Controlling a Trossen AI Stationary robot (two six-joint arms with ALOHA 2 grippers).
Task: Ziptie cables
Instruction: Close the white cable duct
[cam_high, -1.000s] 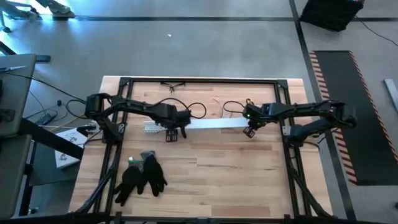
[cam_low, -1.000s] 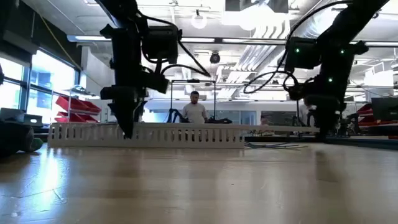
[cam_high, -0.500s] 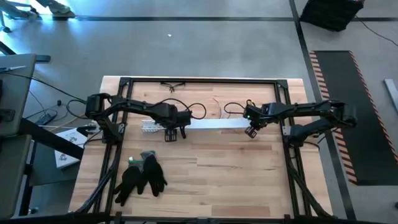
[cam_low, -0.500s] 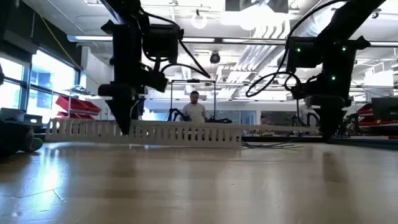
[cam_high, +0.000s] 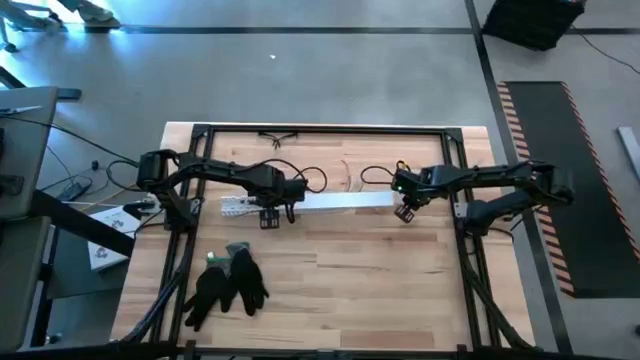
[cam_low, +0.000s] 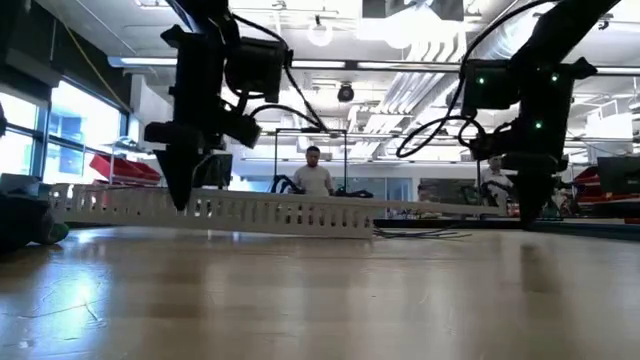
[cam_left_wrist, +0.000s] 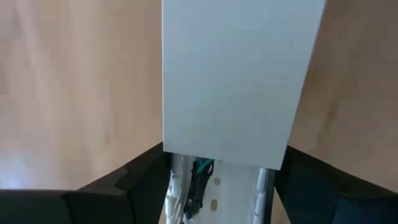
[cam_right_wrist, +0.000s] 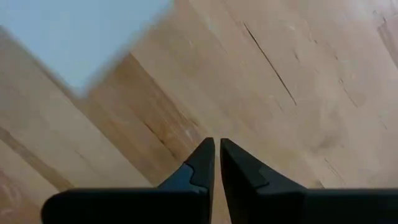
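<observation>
Since a second ago the white slotted channel (cam_high: 305, 203) has slid toward 9 o'clock across the table (cam_high: 350, 290), its slotted end now further out past the left arm, and in the low view that end has risen slightly so the channel (cam_low: 215, 207) tilts.

The left gripper (cam_high: 268, 214) straddles the channel with its fingers (cam_left_wrist: 124, 180) spread wide on either side of it, apparently carrying it. The right gripper (cam_high: 404, 211), at 3 o'clock of the channel's plain end, has its fingers (cam_right_wrist: 202, 163) pressed nearly together with nothing between them, poised over bare wood.

The cables show only as a few thin dark and green strands (cam_left_wrist: 200, 180) lying inside the channel under the left wrist; thin wires (cam_low: 440, 233) also trail on the table by the channel's end. They look light, limp and slippery, likely to splay. I would pinch them as one bunch where they leave the channel, gently, not a single strand.

Black gloves (cam_high: 228, 282) lie at 7 o'clock.
</observation>
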